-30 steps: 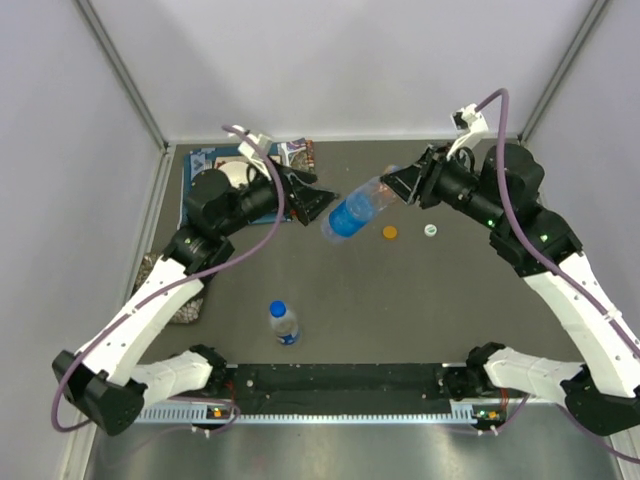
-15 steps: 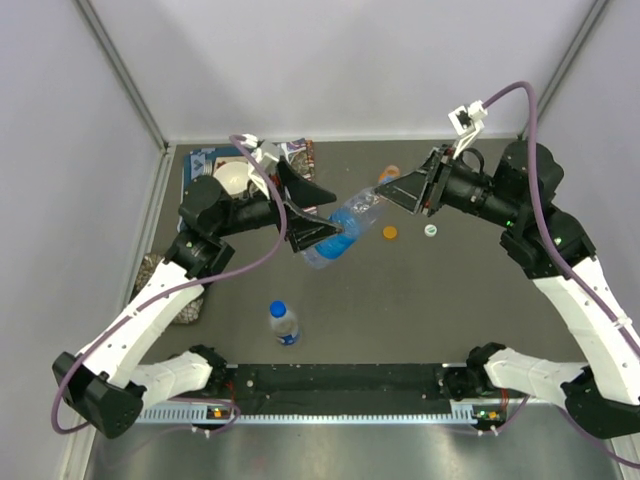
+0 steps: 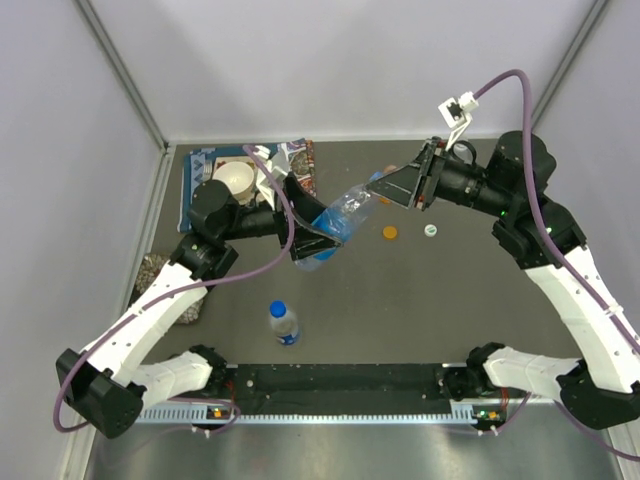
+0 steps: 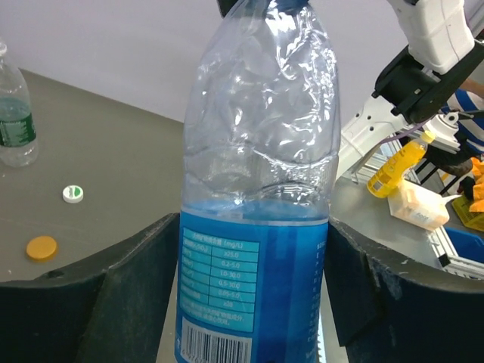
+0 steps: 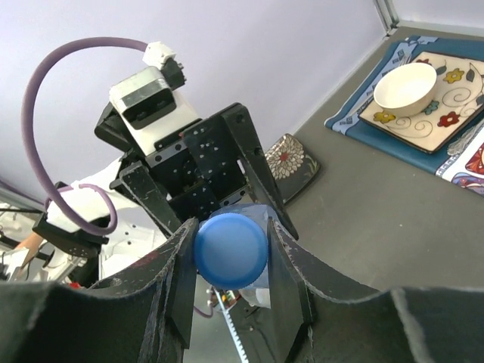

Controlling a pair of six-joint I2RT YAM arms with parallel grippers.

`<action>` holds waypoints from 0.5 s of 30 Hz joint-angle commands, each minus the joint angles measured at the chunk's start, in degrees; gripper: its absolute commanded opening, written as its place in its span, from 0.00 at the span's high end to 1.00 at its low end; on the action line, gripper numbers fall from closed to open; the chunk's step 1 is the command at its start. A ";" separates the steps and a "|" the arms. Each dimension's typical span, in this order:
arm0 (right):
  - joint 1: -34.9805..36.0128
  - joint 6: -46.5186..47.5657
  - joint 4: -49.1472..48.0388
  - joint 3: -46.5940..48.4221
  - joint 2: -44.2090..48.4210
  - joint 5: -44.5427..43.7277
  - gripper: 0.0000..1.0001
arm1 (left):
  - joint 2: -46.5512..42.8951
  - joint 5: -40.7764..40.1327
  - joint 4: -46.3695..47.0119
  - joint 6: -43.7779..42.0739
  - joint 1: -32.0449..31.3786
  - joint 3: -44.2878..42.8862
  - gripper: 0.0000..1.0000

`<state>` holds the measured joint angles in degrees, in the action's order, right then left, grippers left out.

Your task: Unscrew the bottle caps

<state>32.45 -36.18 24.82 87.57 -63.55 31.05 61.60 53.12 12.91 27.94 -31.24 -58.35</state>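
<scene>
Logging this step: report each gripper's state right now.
Left gripper: closing on the blue-labelled bottle.
Right gripper: closed on that bottle's blue cap.

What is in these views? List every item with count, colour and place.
clear plastic bottle with blue label: one, tilted in the air between both arms
round blue plastic cap: one, on that bottle
small clear bottle with blue cap: one, upright, near left of table
clear bottle with green label: one, upright, left edge of left wrist view
round orange plastic cap: one, loose on table
round white plastic cap: one, right of the orange one
white bowl: one, on patterned plate, far left corner
dark grey table: one
left end effector: black, closing on the tilted bottle's body
right end effector: black, shut on the blue cap
</scene>
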 commanded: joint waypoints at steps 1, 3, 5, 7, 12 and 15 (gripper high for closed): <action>-0.63 -0.99 -3.99 2.87 0.27 1.56 1.00 | 0.00 2.33 3.18 -0.70 0.13 0.08 0.29; -0.63 -0.64 -3.99 2.78 0.27 1.65 1.00 | 0.36 2.86 3.18 -0.70 -0.04 -0.19 0.34; -0.63 -0.47 -3.81 2.69 0.27 1.73 1.00 | 0.80 3.48 2.91 -0.87 -0.22 -0.28 0.35; -0.63 0.06 -3.46 2.52 0.18 1.74 1.00 | 1.41 4.00 1.87 -1.74 -0.75 -0.80 0.38; -0.63 1.11 -2.50 2.61 0.27 0.33 0.90 | 2.82 1.91 -6.03 -8.24 -3.91 -3.87 0.55; -0.54 1.38 -1.71 2.69 0.62 -2.56 0.52 | 2.56 -4.05 -12.19 -14.31 -6.71 -4.93 0.58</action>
<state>32.12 -34.48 25.61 87.57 -63.77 30.35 63.99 53.78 8.43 22.50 -34.41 -60.34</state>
